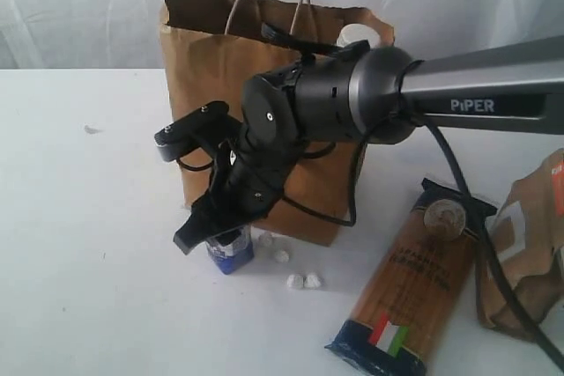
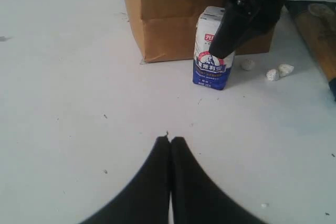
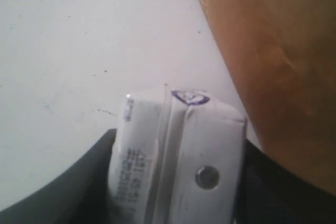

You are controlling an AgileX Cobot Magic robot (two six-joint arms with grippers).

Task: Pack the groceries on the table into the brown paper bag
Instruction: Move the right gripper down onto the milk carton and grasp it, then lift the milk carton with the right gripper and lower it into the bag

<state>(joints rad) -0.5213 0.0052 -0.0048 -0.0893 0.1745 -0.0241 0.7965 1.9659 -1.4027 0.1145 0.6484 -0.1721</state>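
Brown paper bag (image 1: 203,68): white cap (image 1: 357,35) inside, carton (image 1: 231,251) outside

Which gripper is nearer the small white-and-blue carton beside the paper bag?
Right. The right gripper clasps the carton, one finger each side; the left gripper, shut, sits well away from it.

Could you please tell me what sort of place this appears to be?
Probably a robotics lab staged for grocery packing: bare white table, plain white curtain behind, and a robot arm by a paper bag.
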